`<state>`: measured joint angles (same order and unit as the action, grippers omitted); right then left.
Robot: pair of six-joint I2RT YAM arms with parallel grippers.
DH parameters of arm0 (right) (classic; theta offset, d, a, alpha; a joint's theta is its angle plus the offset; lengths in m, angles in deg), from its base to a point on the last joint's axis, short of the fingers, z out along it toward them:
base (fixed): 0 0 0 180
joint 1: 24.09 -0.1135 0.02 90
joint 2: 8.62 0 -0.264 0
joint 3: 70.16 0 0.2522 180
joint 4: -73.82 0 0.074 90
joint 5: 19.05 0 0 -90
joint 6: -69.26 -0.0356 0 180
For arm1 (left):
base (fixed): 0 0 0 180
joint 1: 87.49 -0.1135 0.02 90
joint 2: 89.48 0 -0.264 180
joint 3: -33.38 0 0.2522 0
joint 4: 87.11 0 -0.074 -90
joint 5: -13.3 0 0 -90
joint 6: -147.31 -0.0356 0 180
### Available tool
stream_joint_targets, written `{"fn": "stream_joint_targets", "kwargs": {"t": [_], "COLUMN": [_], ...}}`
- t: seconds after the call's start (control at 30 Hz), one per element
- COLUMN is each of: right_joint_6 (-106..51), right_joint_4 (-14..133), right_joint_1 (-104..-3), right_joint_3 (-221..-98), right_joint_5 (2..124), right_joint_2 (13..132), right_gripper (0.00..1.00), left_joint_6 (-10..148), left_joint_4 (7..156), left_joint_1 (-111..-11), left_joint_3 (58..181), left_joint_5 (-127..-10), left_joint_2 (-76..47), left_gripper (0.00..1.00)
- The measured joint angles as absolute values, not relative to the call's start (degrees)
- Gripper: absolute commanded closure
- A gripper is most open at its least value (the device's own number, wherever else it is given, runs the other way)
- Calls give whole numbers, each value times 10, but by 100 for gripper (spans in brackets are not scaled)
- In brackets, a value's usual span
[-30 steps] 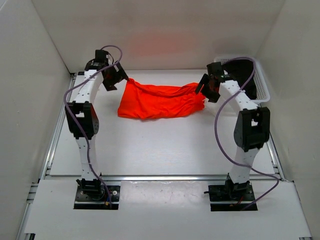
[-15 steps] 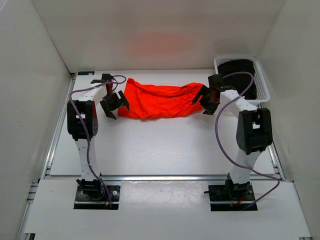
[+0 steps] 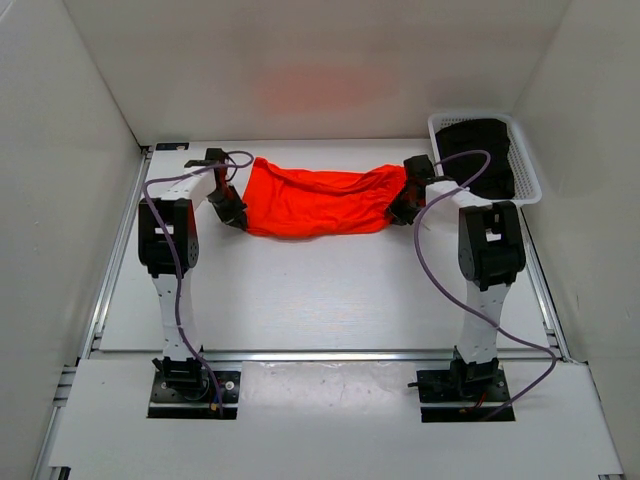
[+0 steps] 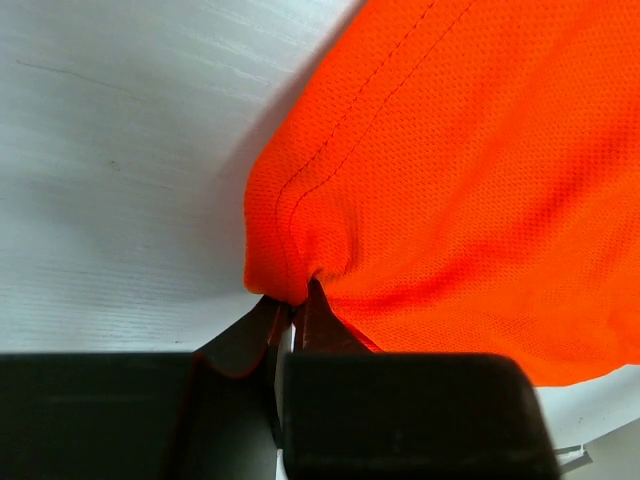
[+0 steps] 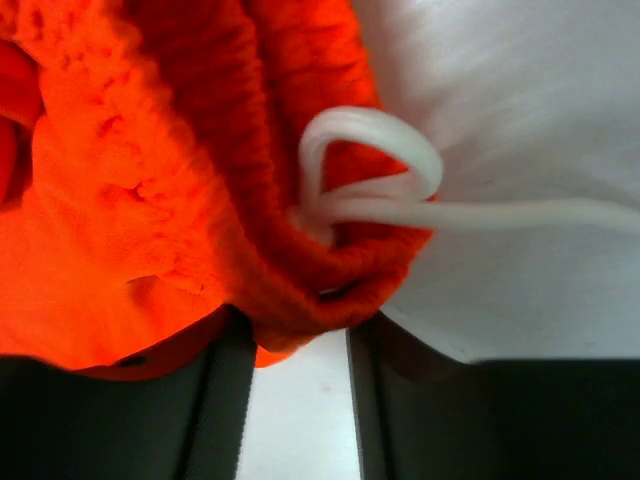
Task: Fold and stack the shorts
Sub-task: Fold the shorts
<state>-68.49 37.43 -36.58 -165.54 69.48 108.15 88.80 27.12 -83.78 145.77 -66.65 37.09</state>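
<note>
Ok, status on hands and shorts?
Left hand shut on shorts, hem corner. Right hand at waistband end, grip unclear. Shorts lying on table. Basket off right.

R wrist view: drawstring point(image 5: 500, 213) & shorts point(image 5: 120, 200) cropped at edges, blurry

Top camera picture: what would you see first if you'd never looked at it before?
The bright orange-red shorts lie stretched across the far middle of the white table. The left gripper pinches one end; the right gripper sits at the waistband end, by a white drawstring loop. A white basket holding something dark stands in the far right corner.
</note>
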Motion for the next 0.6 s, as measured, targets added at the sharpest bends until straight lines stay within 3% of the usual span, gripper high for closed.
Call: {"fn": "stream_joint_targets", "kwargs": {"t": [0.07, 0.4, 0.6], "right_joint_6": [-693, -696, -675], "right_joint_4": [374, 329, 318], "right_joint_1": [-372, -383, -390], "right_joint_3": [-1670, -1777, -1799], "right_joint_5": [710, 745, 751], "right_joint_2": [1092, 1092, 1029], "right_gripper": [99, 100, 100], "left_joint_6": [888, 882, 879], "left_joint_4": [271, 254, 246], "left_joint_1": [-842, -895, -925], "left_joint_3": [1461, 1587, 1615], "left_joint_5": [-667, -605, -550], "left_joint_2": [371, 370, 321], "left_gripper": [90, 90, 90]}}
